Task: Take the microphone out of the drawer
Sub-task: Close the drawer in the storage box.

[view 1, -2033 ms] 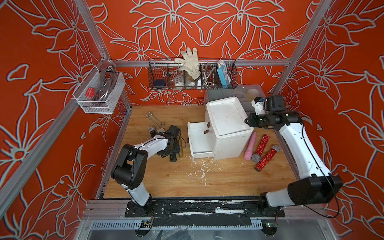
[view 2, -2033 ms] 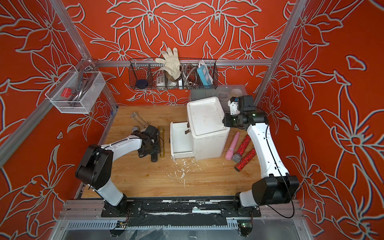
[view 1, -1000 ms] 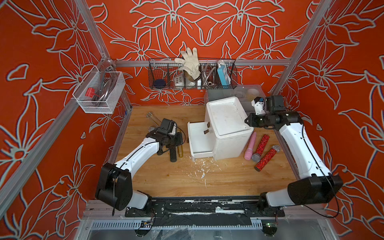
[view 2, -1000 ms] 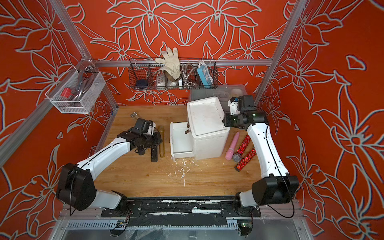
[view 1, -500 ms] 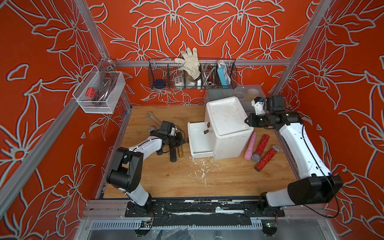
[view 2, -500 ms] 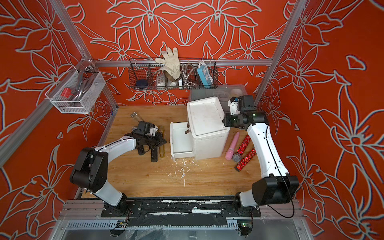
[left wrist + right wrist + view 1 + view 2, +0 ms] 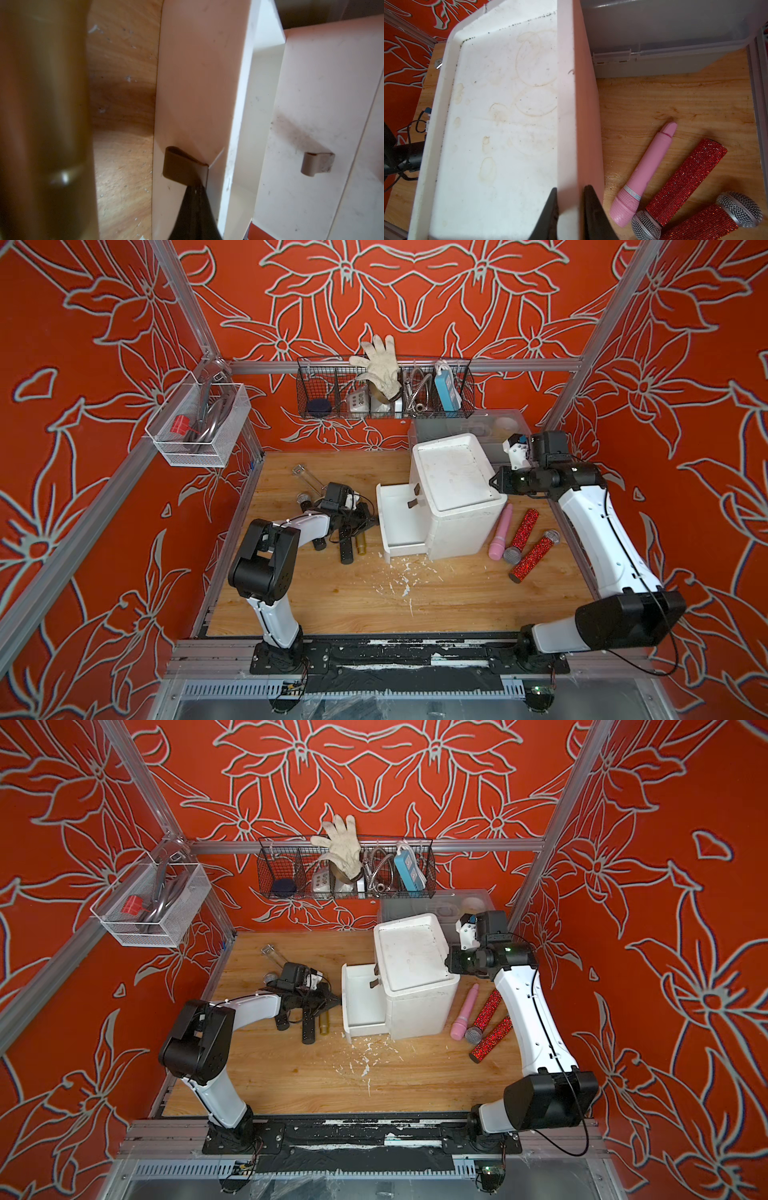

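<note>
We see a boxy white plastic cabinet (image 7: pixel 457 472) on the wood-grain bench (image 7: pixel 415 605), its recessed top stained with faint rings. One drawer (image 7: pixel 405 551) stands pulled out, a plain white tray with thin walls. The left gripper (image 7: pixel 196 192) has its black fingers (image 7: pixel 187 218) pressed together into one wedge. The tip meets the flat brown handle (image 7: pixel 178 164), a bent tab on the drawer front. Whether it nips the tab or only touches it, we cannot tell from this close, blurred view. The right gripper (image 7: pixel 569 195) pinches the cabinet's raised top rim, one dark finger on either side of the wall.

The mics we can see lie on the bench. A smooth gold mic (image 7: pixel 360 542) lies just beside the drawer front, with matte black mics (image 7: pixel 345 549) close by it under the left arm. On the cabinet's other side a pink mic (image 7: pixel 645 174) of smooth plastic lies against two red mics (image 7: pixel 685 176) with glittery bodies and silver mesh heads. White flakes (image 7: pixel 401 585) speckle the bench before the drawer.
</note>
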Available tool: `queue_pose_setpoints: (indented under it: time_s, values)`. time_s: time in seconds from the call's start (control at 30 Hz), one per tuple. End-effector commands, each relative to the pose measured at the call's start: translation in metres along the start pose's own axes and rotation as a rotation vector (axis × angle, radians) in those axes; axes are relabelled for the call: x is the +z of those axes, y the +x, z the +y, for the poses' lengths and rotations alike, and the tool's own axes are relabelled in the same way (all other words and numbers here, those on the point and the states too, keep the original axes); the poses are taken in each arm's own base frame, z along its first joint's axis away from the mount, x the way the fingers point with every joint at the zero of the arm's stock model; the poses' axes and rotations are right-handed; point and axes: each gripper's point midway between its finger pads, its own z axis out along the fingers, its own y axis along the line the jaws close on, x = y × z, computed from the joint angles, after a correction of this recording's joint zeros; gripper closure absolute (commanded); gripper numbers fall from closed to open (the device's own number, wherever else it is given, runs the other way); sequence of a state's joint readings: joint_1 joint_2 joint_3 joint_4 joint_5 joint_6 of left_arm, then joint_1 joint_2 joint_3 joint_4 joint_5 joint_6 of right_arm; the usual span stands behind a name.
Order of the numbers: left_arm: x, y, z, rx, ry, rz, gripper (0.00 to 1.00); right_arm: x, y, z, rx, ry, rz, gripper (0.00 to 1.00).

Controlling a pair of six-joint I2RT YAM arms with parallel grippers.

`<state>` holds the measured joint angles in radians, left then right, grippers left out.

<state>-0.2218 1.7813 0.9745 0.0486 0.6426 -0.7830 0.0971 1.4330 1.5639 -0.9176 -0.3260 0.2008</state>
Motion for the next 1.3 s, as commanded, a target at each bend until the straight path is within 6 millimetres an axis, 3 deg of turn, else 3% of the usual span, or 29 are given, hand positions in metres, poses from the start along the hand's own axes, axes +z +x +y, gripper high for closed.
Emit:
queue_pose_setpoints:
  time_s: [0.0,0.2,0.73,1.0,1.17,1.2,1.27]
  values:
    - [0.007,-0.002,-0.015,0.011,0.055,0.013,1.0,0.003,0.003,0.014,0.023,-0.075,0.023,1.0]
    - [0.026,0.003,-0.026,0.013,0.075,0.044,1.0,0.004,0.003,0.015,0.026,-0.085,0.027,1.0]
    - [0.082,0.019,-0.085,0.06,0.143,0.122,1.0,0.004,0.005,0.018,0.027,-0.102,0.034,1.0]
    - [0.098,0.026,-0.092,0.07,0.14,0.155,1.0,0.007,0.007,0.019,0.033,-0.113,0.04,1.0]
    - [0.096,0.027,-0.094,0.083,0.134,0.152,1.0,0.004,0.005,0.018,0.021,-0.101,0.033,1.0]
    - [0.095,0.027,-0.093,0.091,0.128,0.151,0.99,0.004,0.005,0.017,0.018,-0.096,0.035,0.98]
    - [0.088,0.027,-0.094,0.111,0.109,0.149,0.79,0.001,0.003,0.013,0.007,-0.066,0.031,0.78]
